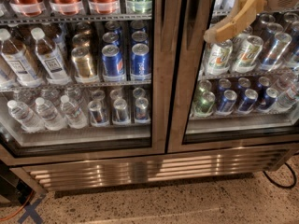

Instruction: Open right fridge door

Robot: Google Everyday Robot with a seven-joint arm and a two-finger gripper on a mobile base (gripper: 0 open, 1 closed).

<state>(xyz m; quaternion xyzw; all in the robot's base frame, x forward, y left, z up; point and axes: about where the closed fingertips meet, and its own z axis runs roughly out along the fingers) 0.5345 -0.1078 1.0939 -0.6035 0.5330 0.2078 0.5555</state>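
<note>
Gripper [216, 34], part-cropped, at right fridge door [183, 87]

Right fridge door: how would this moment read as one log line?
right fridge door: shut | gripper: in front of its upper glass, near the centre frame | contact: cannot tell | left door: shut

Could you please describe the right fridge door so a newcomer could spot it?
The stainless-steel drinks fridge has two glass doors meeting at a centre seam. The right fridge door is the steel-framed pane right of it. Only this one has the tan gripper before its upper glass, above green-and-silver cans.
</note>
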